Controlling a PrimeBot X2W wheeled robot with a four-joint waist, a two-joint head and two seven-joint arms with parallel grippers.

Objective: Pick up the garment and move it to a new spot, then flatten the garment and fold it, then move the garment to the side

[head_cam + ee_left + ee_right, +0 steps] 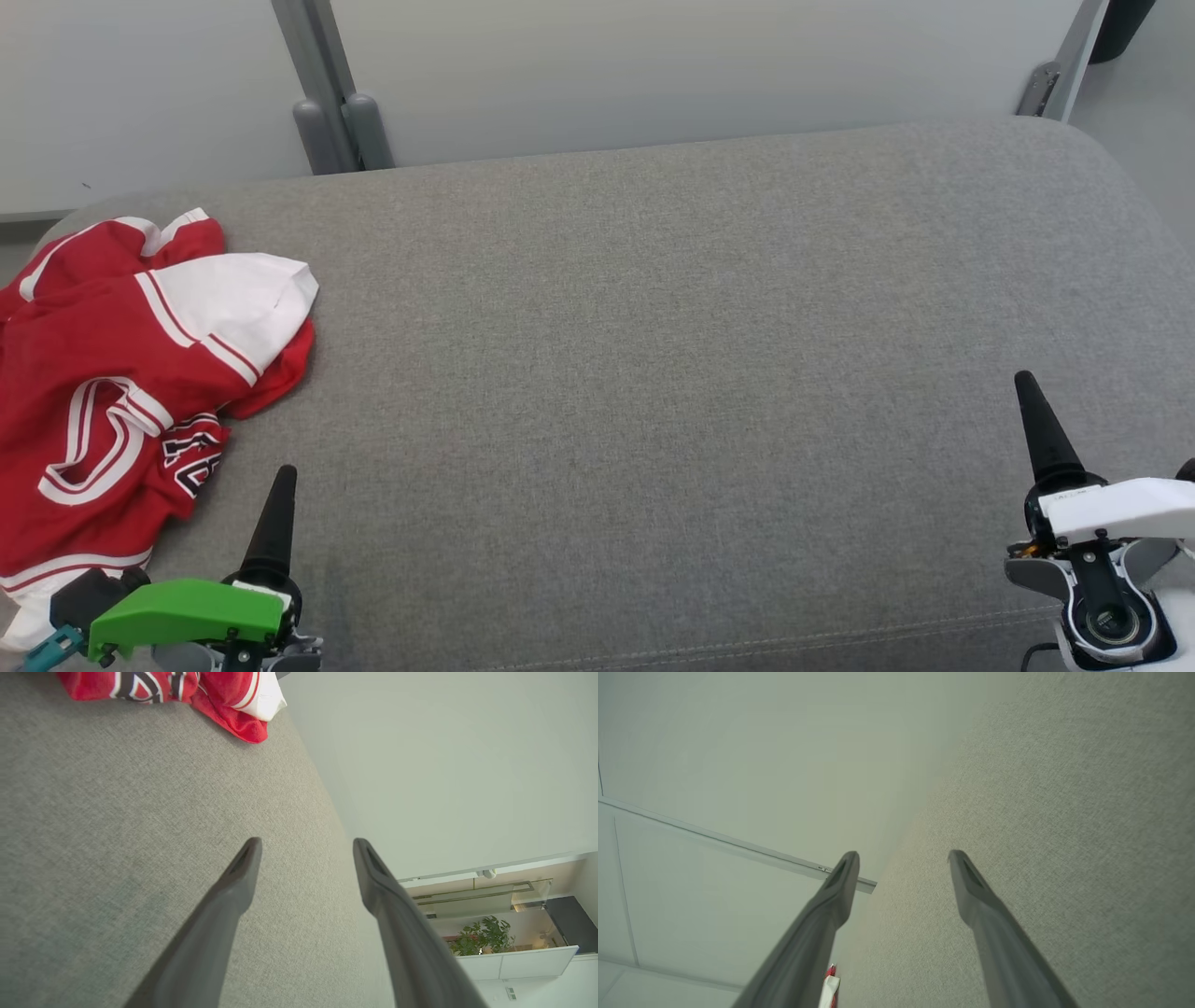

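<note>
Crumpled garment (121, 373) beside the nearer left gripper (306, 847), not yet picked up.
It lay heaped just off that gripper's outer side and ahead of its fingertips, its length roughly along the fingers. The right gripper (902, 858) sat well apart across the grey cushion (653, 373). Both grippers stood spread wide, empty.

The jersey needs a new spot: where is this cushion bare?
The grey cushion is bare from the red jersey across to its right end, ahead of the left gripper and right gripper. The left end is crowded with the crumpled jersey.
</note>
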